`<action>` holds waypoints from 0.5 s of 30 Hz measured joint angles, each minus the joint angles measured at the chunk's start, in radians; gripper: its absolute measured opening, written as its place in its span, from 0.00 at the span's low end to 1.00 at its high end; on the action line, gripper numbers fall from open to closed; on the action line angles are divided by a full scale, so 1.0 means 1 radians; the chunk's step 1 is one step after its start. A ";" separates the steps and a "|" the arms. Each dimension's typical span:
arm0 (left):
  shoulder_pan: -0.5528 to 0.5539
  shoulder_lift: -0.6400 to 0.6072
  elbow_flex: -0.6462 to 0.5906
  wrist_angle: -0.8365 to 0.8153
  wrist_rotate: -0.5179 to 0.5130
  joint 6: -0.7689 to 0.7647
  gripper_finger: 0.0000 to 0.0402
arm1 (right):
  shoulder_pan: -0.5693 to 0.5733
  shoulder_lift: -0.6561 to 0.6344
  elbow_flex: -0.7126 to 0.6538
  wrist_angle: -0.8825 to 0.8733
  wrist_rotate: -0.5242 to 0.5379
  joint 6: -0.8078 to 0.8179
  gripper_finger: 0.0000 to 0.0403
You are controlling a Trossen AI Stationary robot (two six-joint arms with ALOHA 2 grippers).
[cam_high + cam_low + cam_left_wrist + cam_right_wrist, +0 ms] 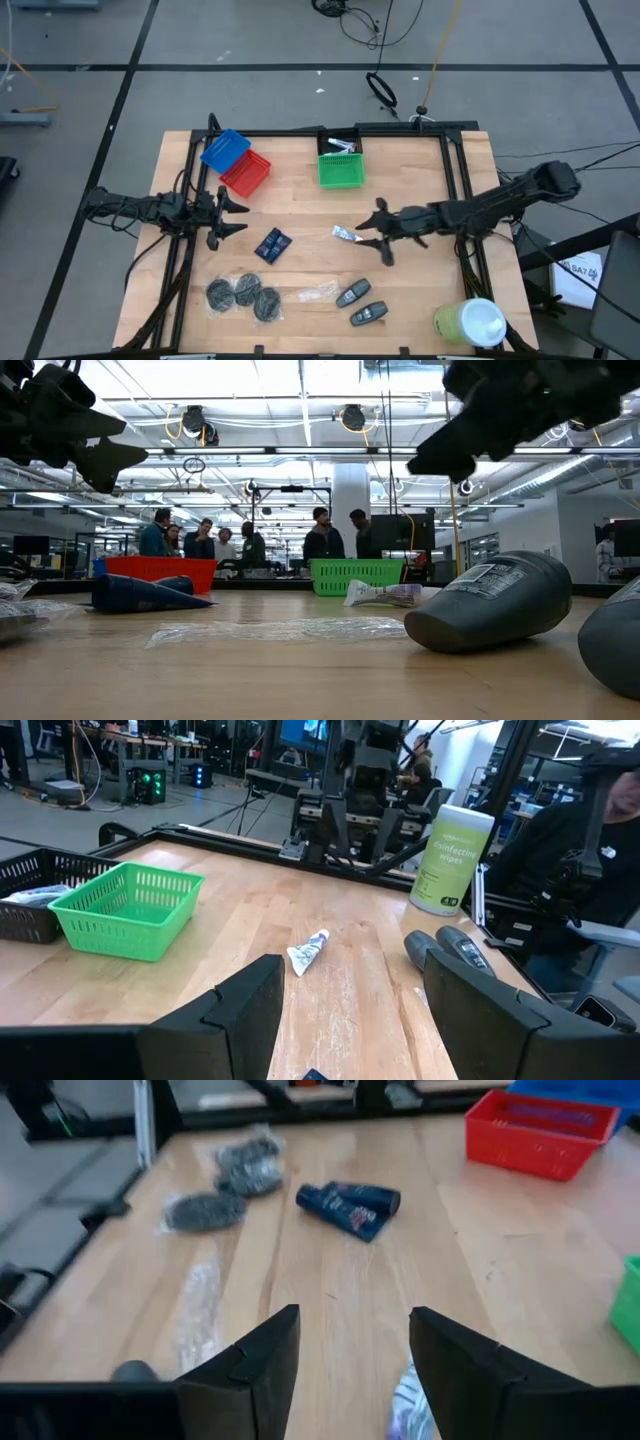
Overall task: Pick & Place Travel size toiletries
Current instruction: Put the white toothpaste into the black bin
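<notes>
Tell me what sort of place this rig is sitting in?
Most likely an open robotics lab or workshop. The low view shows a group of people standing behind the wooden table, under exposed ceiling ducts and strip lights. The left wrist view shows equipment racks and cabling on a bare floor.

White-silver tube (345, 234) lies flat mid-table, crumpled, near the green basket's front. Dark blue squeeze tubes (272, 245) lie together, angled, left of the tube. Three dark grey round discs (243, 294) sit clustered at the front left, touching or nearly so. Two dark grey oval pieces (361, 304) lie side by side on their sides at front centre-right, slightly apart.
</notes>
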 joint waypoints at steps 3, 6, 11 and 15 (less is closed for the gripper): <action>0.000 0.000 0.000 0.000 0.000 0.000 0.59 | 0.000 0.107 0.092 -0.047 0.000 -0.045 0.42; 0.000 0.000 0.000 0.000 0.000 0.000 0.59 | -0.003 0.192 0.177 -0.129 0.000 -0.073 0.41; 0.000 0.000 0.000 0.000 0.000 0.000 0.59 | -0.034 0.299 0.269 -0.299 0.018 -0.022 0.43; 0.000 0.000 0.000 0.000 0.000 0.000 0.59 | -0.053 0.360 0.277 -0.334 0.027 -0.007 0.48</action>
